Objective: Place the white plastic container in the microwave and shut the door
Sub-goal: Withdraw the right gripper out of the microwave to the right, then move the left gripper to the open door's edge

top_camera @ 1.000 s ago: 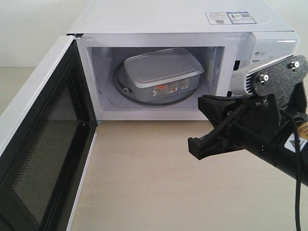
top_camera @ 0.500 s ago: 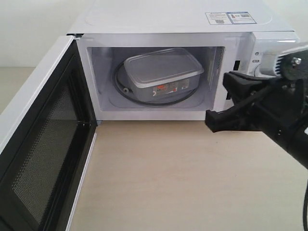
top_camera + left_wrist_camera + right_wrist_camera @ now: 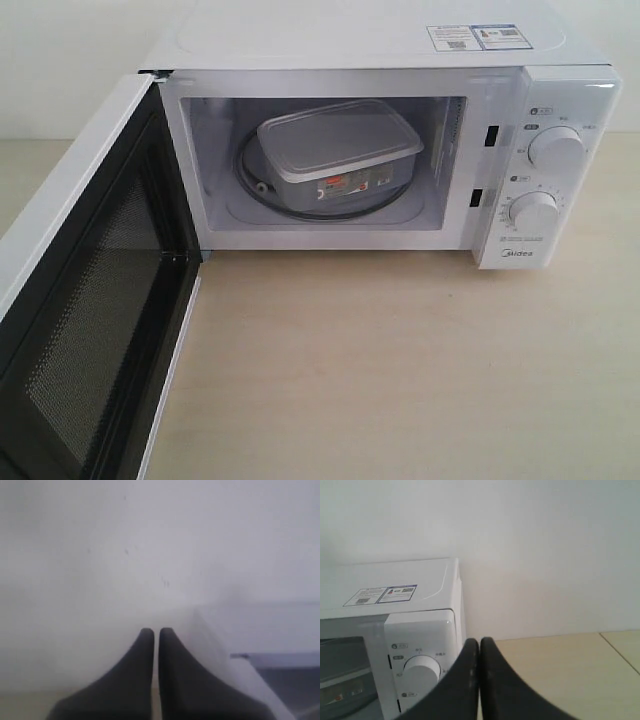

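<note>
We note the left tool (image 3: 156, 632) and right tool (image 3: 479, 642) both pinched narrow, holding nothing. The shallow white lidded plastic container (image 3: 338, 148) sits inside the boxy white microwave (image 3: 330, 40): placement done. The white side-hinged door (image 3: 90, 300) with black mesh stands wide open; closing it remains.

The door (image 3: 95, 330) runs off the exterior view's left and bottom edges. Print on the container (image 3: 338, 145) label (image 3: 350, 185) and the top stickers (image 3: 480, 37) is too small to read. Beyond the left fingers (image 3: 135, 680) everything is a pale blur. The right fingers (image 3: 457, 685) cover the lower part of a dial (image 3: 422, 667), and the microwave (image 3: 395, 580) is cut off there.
</note>
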Available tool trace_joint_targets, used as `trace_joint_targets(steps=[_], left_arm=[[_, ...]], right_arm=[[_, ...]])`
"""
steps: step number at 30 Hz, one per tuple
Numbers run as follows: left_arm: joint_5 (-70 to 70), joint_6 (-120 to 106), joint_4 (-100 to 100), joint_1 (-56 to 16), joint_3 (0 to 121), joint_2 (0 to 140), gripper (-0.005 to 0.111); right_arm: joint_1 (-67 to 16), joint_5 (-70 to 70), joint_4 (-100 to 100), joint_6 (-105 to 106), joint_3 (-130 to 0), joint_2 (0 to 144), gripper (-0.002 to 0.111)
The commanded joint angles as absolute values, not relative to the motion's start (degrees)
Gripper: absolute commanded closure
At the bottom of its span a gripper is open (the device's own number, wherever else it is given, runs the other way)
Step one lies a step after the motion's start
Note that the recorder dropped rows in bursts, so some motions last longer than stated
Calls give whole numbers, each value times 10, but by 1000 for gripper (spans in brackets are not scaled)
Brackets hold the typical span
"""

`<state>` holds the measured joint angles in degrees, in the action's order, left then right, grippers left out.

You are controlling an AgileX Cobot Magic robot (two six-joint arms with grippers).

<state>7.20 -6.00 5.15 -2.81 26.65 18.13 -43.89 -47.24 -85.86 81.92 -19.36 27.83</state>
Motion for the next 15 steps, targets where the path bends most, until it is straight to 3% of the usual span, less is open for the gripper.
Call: trace_joint_targets(steps=[1, 12, 15], left_arm=[[223, -50, 67, -26, 318, 258, 102], [664, -138, 145, -26, 541, 406, 102], [700, -142, 162, -26, 554, 442, 102]], right_arm=[[-439, -480, -889, 868, -215, 271, 108], [-439, -486, -987, 948, -215, 271, 108], [-439, -483, -988, 948, -215, 271, 108]])
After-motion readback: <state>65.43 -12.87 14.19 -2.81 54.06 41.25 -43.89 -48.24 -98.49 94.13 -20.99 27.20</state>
